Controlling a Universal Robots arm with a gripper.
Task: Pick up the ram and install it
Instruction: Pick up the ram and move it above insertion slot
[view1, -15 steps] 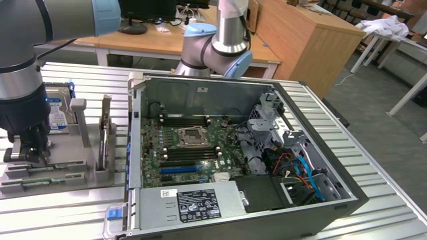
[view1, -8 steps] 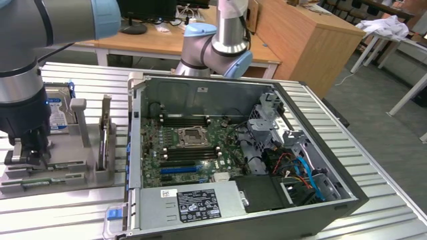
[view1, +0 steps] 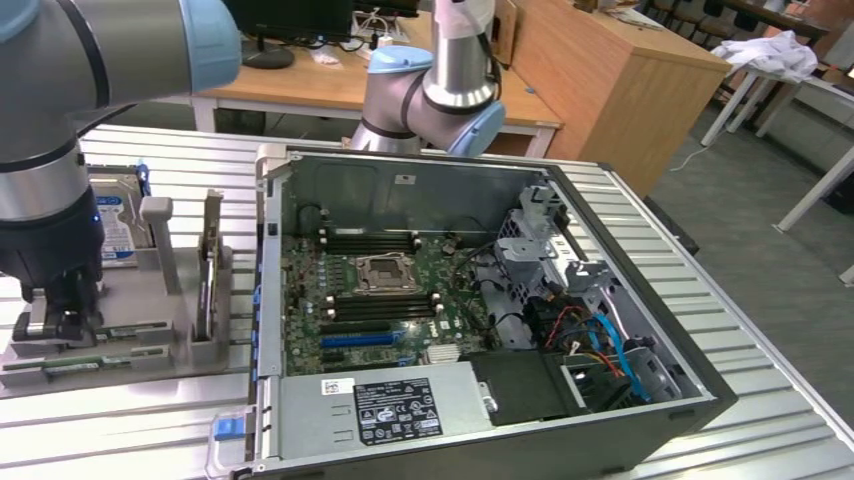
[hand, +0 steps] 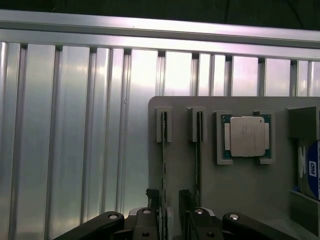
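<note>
The ram, a long thin green circuit-board stick (hand: 163, 165), stands on edge in a slotted post of the flat grey plastic holder tray (hand: 250, 200). Its long axis runs straight away from the black two-fingered gripper (hand: 169, 202). The gripper sits low over the stick's middle with its fingers a modest gap apart, one on each side, apparently not yet clamped. A second, similar stick (hand: 198, 165) lies parallel just outside that gap. The open black computer case (view1: 387, 190) stands beside the tray, to the exterior view's right.
</note>
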